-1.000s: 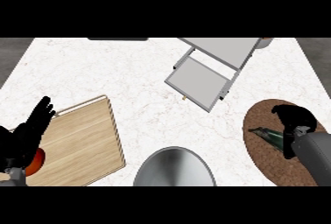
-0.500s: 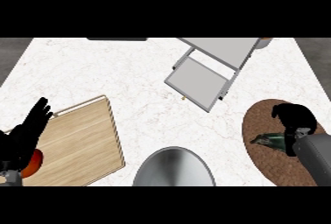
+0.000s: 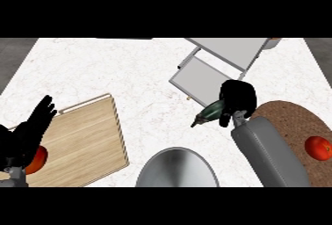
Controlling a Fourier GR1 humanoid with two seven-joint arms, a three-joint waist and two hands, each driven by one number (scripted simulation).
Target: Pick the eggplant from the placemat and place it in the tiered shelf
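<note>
The white marbled counter (image 3: 97,66) spans the scene. My tiered shelf (image 3: 217,66), grey with flat trays, stands at the far right. A wooden cutting board (image 3: 84,140) lies at the near left. The brown placemat (image 3: 301,132) lies at the near right, with a red tomato (image 3: 319,147) resting on it. A grey bowl (image 3: 176,169) sits at the near centre edge. My right hand (image 3: 237,99) is curled around the eggplant (image 3: 211,113), holding it above the counter, left of the placemat and just near of the shelf's lower tray. My left hand (image 3: 29,132) rests with fingers straight at the left edge, over a second red item (image 3: 37,159).
</note>
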